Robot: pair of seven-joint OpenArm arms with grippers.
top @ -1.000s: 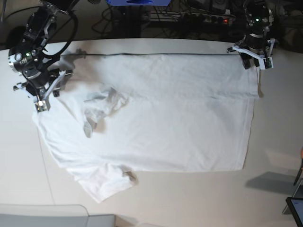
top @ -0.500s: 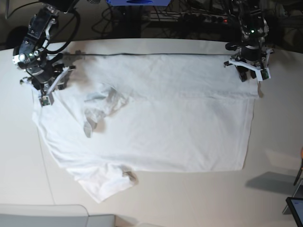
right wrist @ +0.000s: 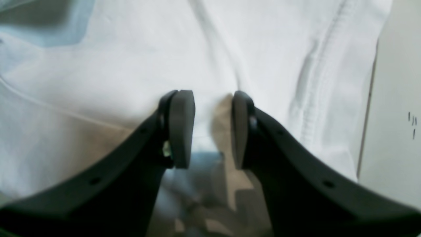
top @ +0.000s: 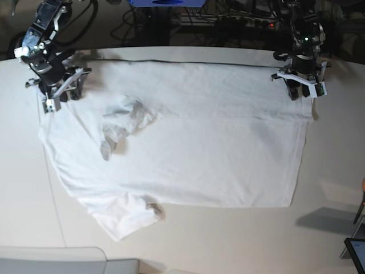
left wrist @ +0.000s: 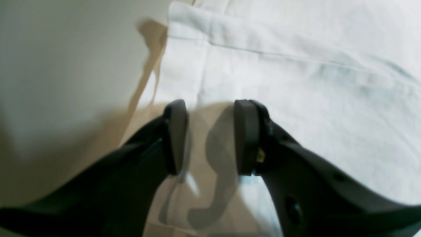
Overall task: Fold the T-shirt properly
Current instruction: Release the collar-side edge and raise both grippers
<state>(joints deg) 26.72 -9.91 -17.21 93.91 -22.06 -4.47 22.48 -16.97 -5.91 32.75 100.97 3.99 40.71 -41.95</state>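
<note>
**Right gripper backed up toward the far edge, shirt still half done**

Shifted since a second ago: right gripper (top: 55,96) up and back toward the far-left corner of the table (top: 336,171), off the shoulder area it was sitting over; left gripper (top: 303,85) nudged a little near the far-right corner. Cloth pulled slightly along the top too.

Looks like the shirt is being dragged toward the far edge. T-shirt (top: 188,148) spread across the middle of the table, far long side already doubled over into a band, near-left sleeve (top: 122,214) still sticking out, bunched lump of fabric left of centre. Next move probably calls for getting both sets of jaws onto the far edge corners, pinching real cloth and not just skimming it, then carrying it evenly toward the near edge.

Left gripper (left wrist: 210,138): jaws parted, clear gap, nothing between them, hovering over the hemmed corner. Right gripper (right wrist: 212,128): same deal, parted and empty, cloth below, seam just to one side. Can't tell whether the left pads touch fabric.
</note>
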